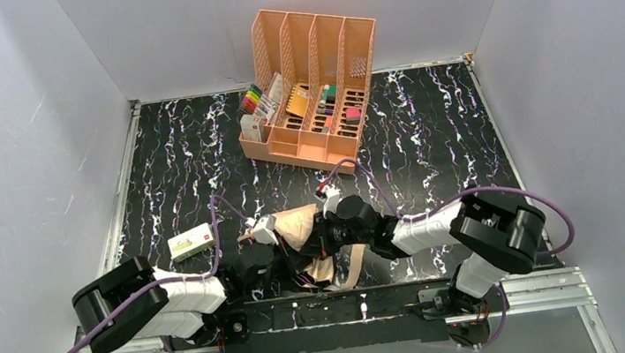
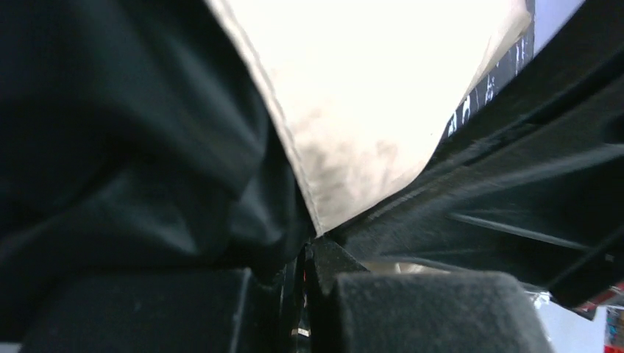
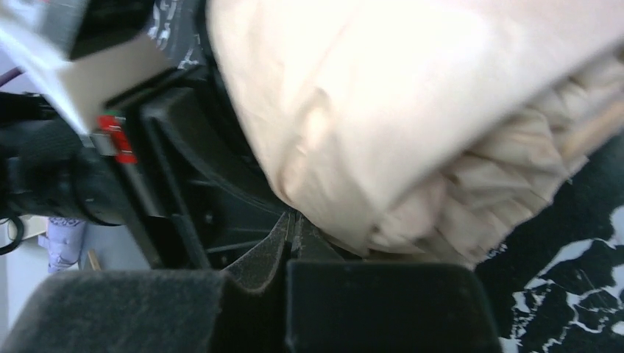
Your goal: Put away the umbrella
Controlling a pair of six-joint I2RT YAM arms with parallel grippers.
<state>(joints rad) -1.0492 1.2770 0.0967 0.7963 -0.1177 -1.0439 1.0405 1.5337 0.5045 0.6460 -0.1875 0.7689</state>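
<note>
The umbrella [image 1: 298, 225] lies crumpled near the table's front edge, between both arms, its tan fabric up and black folds beneath. My left gripper [image 1: 280, 253] comes in from the left and my right gripper [image 1: 326, 235] from the right; both are on the bundle. In the left wrist view the gripper [image 2: 310, 246] is shut, and the seam between the tan canopy [image 2: 368, 95] and the black face [image 2: 110, 147] runs into its tips. In the right wrist view the gripper [image 3: 292, 220] is shut at the lower edge of the tan bundle [image 3: 412, 110], fabric pinched at its tips.
A peach file organizer [image 1: 311, 79] holding pens and small items stands at the back centre. A small cream box [image 1: 191, 241] lies left of the umbrella, beside the left arm. The black marbled table [image 1: 430, 145] is walled on three sides; a metal rail [image 1: 394, 302] runs along the front.
</note>
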